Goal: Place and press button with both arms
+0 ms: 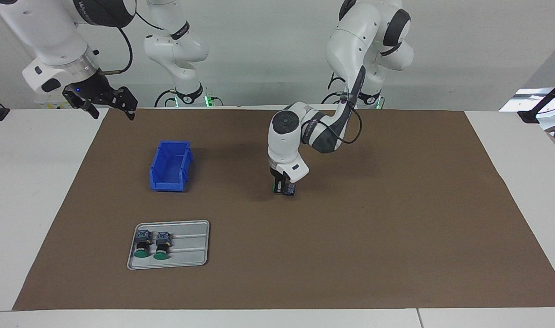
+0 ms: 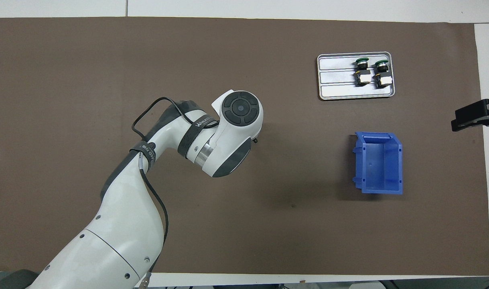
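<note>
Holding the button pinched in the left claw just above the middle of the tabletop, needing a level, upright set-down before release, while the right claw, fingers spread, is waiting near the table's edge.

A robotics lab: two white arms at a brown-matted table.

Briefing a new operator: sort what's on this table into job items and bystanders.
Job:
- button held in left gripper over the mat's middle
- right gripper, raised, waiting

Bystanders:
- two spare buttons on grey tray
- blue bin
- brown mat
</note>
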{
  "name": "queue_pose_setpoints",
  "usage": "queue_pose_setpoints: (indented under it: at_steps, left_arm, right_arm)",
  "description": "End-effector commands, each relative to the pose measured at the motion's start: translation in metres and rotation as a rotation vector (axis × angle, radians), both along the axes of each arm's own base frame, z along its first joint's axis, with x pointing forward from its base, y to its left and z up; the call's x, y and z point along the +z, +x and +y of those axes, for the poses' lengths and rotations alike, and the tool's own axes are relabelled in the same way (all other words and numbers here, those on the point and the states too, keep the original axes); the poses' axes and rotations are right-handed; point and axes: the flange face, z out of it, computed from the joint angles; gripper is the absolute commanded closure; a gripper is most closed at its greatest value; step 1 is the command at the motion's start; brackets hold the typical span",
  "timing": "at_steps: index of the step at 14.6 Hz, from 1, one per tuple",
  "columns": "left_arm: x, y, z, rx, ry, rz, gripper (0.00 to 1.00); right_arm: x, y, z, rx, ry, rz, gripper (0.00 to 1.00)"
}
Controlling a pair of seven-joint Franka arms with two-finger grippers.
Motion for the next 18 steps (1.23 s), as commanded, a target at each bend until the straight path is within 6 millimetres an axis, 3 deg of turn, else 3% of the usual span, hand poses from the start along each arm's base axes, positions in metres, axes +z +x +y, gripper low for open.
queue_pose_setpoints:
  at_steps: [1, 2, 6, 8, 10, 13, 16, 18]
  left_arm:
    - [0.006, 0.001, 0.004, 0.003, 0.015, -0.018, 0.95]
    - [0.009, 0.003, 0.007, 0.001, 0.016, -0.017, 0.96]
    - [0.054, 0.006, 0.02, -0.021, -0.002, -0.045, 0.99]
    - [0.084, 0.011, 0.049, -0.022, -0.021, -0.065, 1.0]
    - [0.101, 0.017, 0.079, 0.021, -0.032, -0.072, 1.0]
    - [0.106, 0.031, 0.106, 0.083, -0.065, -0.049, 1.0]
    - [0.113, 0.032, 0.137, -0.005, -0.147, -0.002, 1.0]
    - [0.111, 0.038, 0.17, -0.01, -0.214, 0.024, 1.0]
  right_arm:
    - [0.002, -0.007, -0.002, 0.019, 0.001, 0.004, 0.01]
    - [0.001, -0.006, -0.002, 0.019, 0.001, 0.006, 0.01]
    - [0.002, -0.007, -0.002, 0.019, 0.001, 0.004, 0.01]
    - [0.002, -0.007, -0.002, 0.019, 0.001, 0.004, 0.01]
    - [0.001, -0.006, -0.002, 0.019, 0.001, 0.006, 0.01]
    - [0.002, -0.007, -0.002, 0.019, 0.001, 0.004, 0.01]
    - [0.002, -0.007, -0.002, 0.019, 0.001, 0.004, 0.01]
    - [0.002, -0.007, -0.002, 0.019, 0.001, 0.004, 0.01]
